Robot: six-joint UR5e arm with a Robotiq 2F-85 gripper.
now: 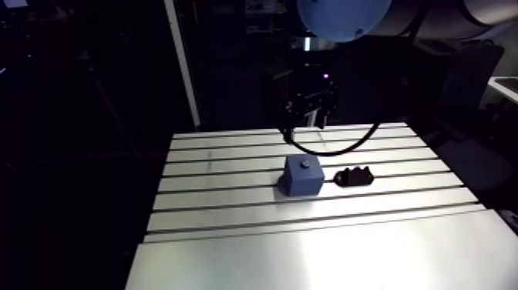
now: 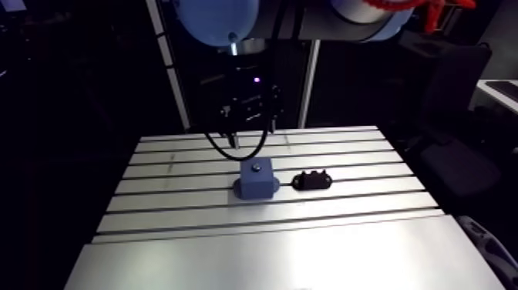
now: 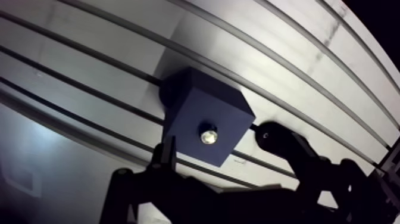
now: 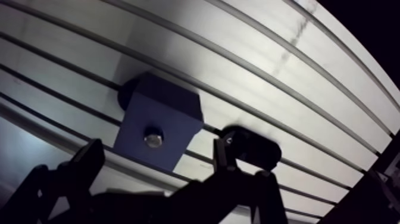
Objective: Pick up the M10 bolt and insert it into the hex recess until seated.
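A blue block (image 1: pixel 301 177) stands on the slotted table (image 1: pixel 231 231). The bolt (image 3: pixel 208 136) sits upright in the recess on the block's top face, only its shiny head showing. My gripper (image 4: pixel 156 154) hangs above and slightly behind the block, open, with nothing between its fingers (image 4: pixel 89 158). In the wrist view the bolt head lies just ahead of the gap between the fingers. In the arm view the gripper (image 1: pixel 307 123) is clear of the block's top, not touching it.
A small black holder (image 1: pixel 354 177) lies on the table just to the right of the block, seen beside one finger in the wrist view (image 4: pixel 250 149). Table slots run left to right. A smooth plate (image 1: pixel 324 254) covers the table's front.
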